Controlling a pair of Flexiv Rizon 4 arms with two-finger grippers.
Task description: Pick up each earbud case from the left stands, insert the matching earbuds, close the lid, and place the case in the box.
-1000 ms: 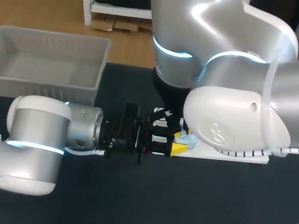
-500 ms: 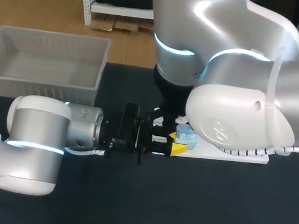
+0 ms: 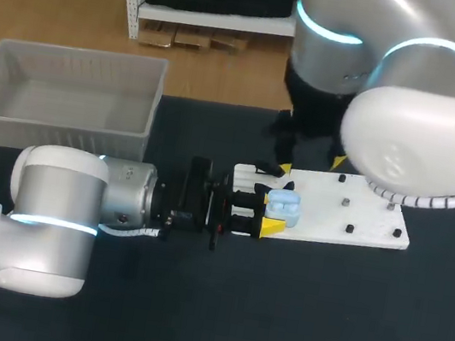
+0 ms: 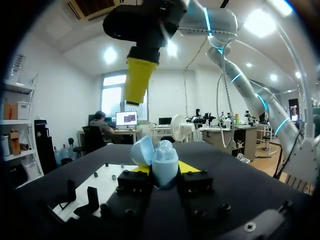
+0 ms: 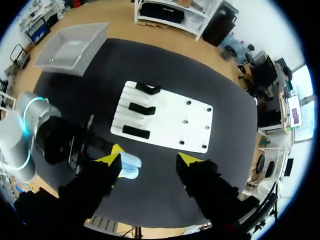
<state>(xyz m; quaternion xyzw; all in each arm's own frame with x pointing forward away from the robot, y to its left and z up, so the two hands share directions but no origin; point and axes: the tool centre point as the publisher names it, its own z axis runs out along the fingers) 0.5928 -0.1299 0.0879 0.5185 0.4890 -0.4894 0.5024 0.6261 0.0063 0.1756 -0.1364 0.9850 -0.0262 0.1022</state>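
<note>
A grey plastic box (image 3: 65, 102) is set on the dark tabletop (image 3: 316, 323), well apart from the white stand board (image 3: 358, 217), off the end that carries the stands. The left end effector (image 3: 265, 215) is laid level and aimed at that end of the board. It is clamped on a light blue earbud case (image 3: 284, 205), pinched from two sides by the yellow tips. The case is held up in the air just in front of the stand end of the board. In the left wrist view the case (image 4: 159, 162) is seen as two rounded halves spread apart. The nearer half is stood up between the tips with its long axis upward; the other is tilted away from it. Three black stands (image 5: 140, 108) are lined up along the same end of the board. The right end effector (image 5: 150, 161) is raised high above the board and pointed down at it, fingers parted, with nothing held between them.
</note>
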